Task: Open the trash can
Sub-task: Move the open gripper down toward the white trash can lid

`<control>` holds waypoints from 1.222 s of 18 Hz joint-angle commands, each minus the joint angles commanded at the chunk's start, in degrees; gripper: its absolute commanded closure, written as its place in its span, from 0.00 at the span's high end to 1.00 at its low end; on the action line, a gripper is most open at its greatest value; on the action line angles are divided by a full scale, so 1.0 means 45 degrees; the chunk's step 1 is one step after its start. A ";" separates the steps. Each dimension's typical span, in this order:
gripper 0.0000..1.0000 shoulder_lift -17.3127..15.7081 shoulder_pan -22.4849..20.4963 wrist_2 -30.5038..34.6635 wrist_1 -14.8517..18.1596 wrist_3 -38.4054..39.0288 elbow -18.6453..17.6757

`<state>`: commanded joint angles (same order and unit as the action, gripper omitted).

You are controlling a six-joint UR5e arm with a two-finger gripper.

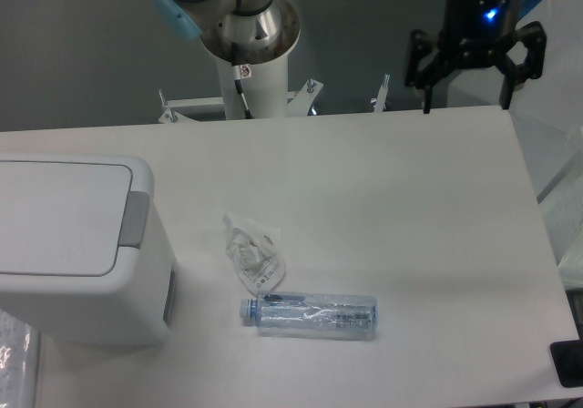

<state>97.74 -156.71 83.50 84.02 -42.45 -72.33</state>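
White plastic makes up the trash can (pixel 77 249), a big boxy bin with rounded corners that sits at the left edge of the table (pixel 383 198), partly cut off by the frame. Its flat rectangular lid (pixel 59 217) lies down, closed, and a grey push tab (pixel 135 219) runs along the lid's right side, facing the middle of the table.

Near the can, to its right, lies a crumpled clear plastic wrapper (pixel 253 251) with faint dark print on it — too small to read. Just below the wrapper a clear bottle (pixel 310 314) lies on its side, blue cap pointing left toward the can; its label carries lines of dark text, also too blurred to make out. No brand can be read on either item.

Over the far right corner of the table hangs the gripper (pixel 466 87), black, with a blue light glowing on its body above. Its two fingers stand wide apart with nothing between them — well away from the can, the wrapper and the bottle. The arm's white base (pixel 250 71) rises behind the table's far edge, near the middle.
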 joint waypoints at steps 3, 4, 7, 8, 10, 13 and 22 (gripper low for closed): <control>1.00 0.0000 0.0078 -0.0176 0.0000 0.0059 0.0097; 1.00 0.0019 0.0175 -0.0196 -0.0019 0.0233 0.0137; 1.00 0.0078 0.0234 -0.0972 -0.0368 0.1500 0.0118; 1.00 0.0078 0.0234 -0.1519 -0.0758 0.1833 0.0079; 1.00 0.0020 0.0215 -0.2127 -0.1015 0.2361 -0.0038; 1.00 -0.0039 0.0370 -0.2732 -0.1035 0.2870 -0.0039; 1.00 0.0019 0.2049 -0.3868 -0.1989 0.5858 -0.0740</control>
<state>97.82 -147.49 66.09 75.07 -16.09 -75.67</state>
